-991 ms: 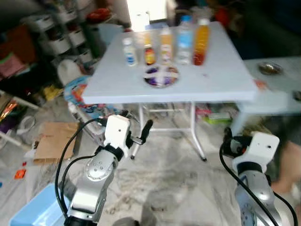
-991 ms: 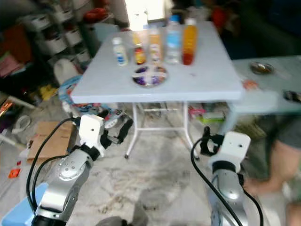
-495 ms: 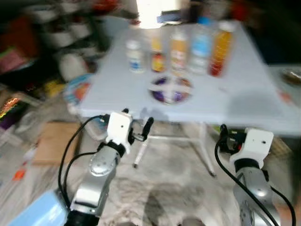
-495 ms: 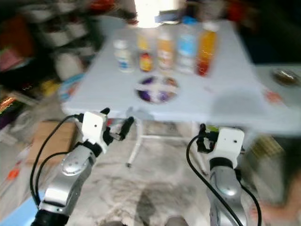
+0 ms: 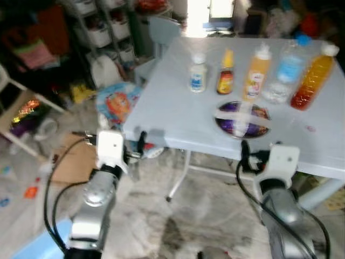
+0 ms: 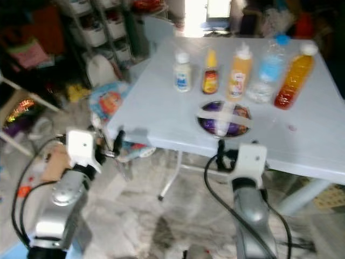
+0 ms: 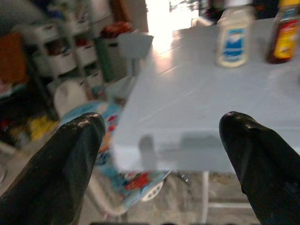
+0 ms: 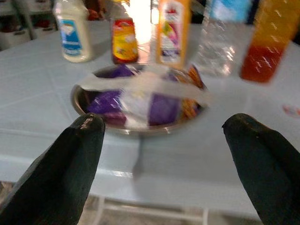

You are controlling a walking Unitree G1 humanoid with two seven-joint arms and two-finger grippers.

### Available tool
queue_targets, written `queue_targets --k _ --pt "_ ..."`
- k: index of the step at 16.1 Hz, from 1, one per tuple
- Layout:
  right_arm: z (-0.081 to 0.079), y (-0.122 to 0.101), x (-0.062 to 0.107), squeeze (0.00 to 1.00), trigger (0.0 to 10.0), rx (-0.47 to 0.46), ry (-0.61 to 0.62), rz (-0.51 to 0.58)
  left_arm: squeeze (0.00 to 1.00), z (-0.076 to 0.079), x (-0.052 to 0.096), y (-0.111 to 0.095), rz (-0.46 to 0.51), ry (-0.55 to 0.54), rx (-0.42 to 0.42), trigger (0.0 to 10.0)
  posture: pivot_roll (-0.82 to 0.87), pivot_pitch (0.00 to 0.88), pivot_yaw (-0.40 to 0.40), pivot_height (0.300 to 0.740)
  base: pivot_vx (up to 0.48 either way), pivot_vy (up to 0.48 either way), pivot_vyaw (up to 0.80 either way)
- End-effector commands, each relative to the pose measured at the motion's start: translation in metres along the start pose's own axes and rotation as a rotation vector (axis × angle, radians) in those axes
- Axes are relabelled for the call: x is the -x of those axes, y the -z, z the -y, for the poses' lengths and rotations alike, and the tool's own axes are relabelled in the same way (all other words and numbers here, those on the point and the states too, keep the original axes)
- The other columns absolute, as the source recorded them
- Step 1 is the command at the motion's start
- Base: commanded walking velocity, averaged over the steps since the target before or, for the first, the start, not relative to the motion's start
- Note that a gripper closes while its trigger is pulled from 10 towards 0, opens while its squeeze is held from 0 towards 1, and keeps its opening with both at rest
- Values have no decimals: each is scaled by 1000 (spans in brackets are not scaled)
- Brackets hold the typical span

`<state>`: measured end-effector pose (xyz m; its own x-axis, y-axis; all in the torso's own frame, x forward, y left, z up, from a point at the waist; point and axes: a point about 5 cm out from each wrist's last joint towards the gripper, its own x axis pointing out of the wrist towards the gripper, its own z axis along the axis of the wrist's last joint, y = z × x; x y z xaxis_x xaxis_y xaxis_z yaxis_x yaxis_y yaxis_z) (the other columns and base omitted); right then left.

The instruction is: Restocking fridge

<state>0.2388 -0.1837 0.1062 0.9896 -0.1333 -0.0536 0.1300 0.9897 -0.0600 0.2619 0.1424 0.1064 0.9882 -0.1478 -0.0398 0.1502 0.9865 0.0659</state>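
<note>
A pale blue table (image 5: 172, 108) stands just ahead. On it, in a row, are a white bottle (image 5: 198, 75), a small dark sauce bottle (image 5: 225, 81), an orange squeeze bottle (image 5: 256, 75), a clear water bottle (image 5: 288, 70) and an orange juice bottle (image 5: 312, 81). In front of them sits a metal bowl (image 5: 242, 118) of purple packets. My left gripper (image 7: 161, 122) is open and empty, level with the table's near left edge. My right gripper (image 8: 164, 123) is open and empty too, pointing at the bowl (image 8: 140, 98) from just short of the table edge.
Shelf racks with bins (image 5: 102, 32) and the white back of a small chair crowd the back left. A colourful plastic item (image 5: 116, 102) lies by the table's left corner, and cardboard (image 5: 70, 162) lies on the floor. White table legs (image 5: 180, 181) stand underneath.
The camera has moved closer and turned, so the table now fills the right of the picture. Both grippers stay raised and open, now right at the table's near edge.
</note>
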Motion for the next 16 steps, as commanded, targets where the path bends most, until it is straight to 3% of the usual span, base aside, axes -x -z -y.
queue_targets --k 1,3,6,11,14,16 --pt "-11 -3 -7 0 10000 -22 -52 12 0 -16 6 0 -14 -73 -5 10000 17 0 -34 740 0 0 0" --pt "-28 -6 -19 0 10000 -25 -138 24 0 -25 20 6 -44 -141 6 10000 78 0 -91 740 0 0 0" --pt "-34 -8 -29 0 10000 -19 -164 35 0 -23 30 7 -43 -154 17 10000 105 0 -107 740 0 0 0" --pt "-6 0 -15 0 10000 -43 41 11 0 -1 15 -3 -12 82 17 10000 -4 0 10 740 0 0 -358" --pt "-1 0 -10 0 10000 -59 71 12 0 5 10 -2 -15 144 9 10000 -39 0 32 740 0 0 -783" --pt "-1 -1 -8 0 10000 -52 67 16 0 10 10 -4 -2 180 24 10000 -38 0 28 740 129 0 0"
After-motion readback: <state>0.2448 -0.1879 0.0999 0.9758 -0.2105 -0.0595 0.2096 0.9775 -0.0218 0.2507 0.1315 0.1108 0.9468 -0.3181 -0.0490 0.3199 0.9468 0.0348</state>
